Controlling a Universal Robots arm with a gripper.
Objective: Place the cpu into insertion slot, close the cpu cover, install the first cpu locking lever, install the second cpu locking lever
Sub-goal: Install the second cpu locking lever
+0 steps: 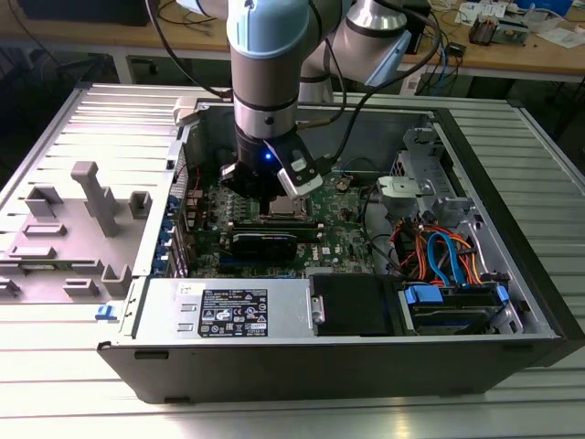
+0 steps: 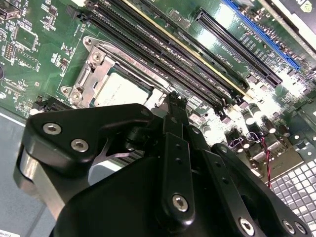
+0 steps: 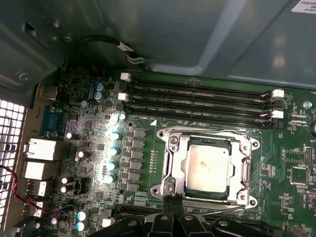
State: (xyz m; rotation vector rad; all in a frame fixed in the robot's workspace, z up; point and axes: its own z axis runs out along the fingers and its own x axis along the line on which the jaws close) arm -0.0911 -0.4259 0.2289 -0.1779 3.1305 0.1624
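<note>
The cpu (image 3: 208, 168) lies in the insertion slot (image 3: 247, 197), its silver-grey top (image 2: 120, 92) showing through the window of the cpu cover (image 3: 171, 165). The cover lies flat over the chip. One thin wire lever (image 3: 197, 131) runs along the socket side next to the memory slots. Another lever (image 3: 222, 208) runs along the opposite side. My gripper (image 3: 173, 199) is shut with nothing between its fingers, and its tips (image 2: 176, 98) stand at the socket's edge beside that second lever. In the exterior view the gripper (image 1: 270, 183) hangs low inside the open computer case, over the socket (image 1: 288, 210).
Long black memory slots (image 3: 197, 98) border the socket. A black card (image 1: 263, 242) stands just in front of it, with the power supply (image 1: 228, 311) and drive bay cables (image 1: 439, 251) at the case's near side. Upright capacitors (image 3: 113, 148) flank the socket. Grey fixtures (image 1: 87, 197) sit at the exterior view's left.
</note>
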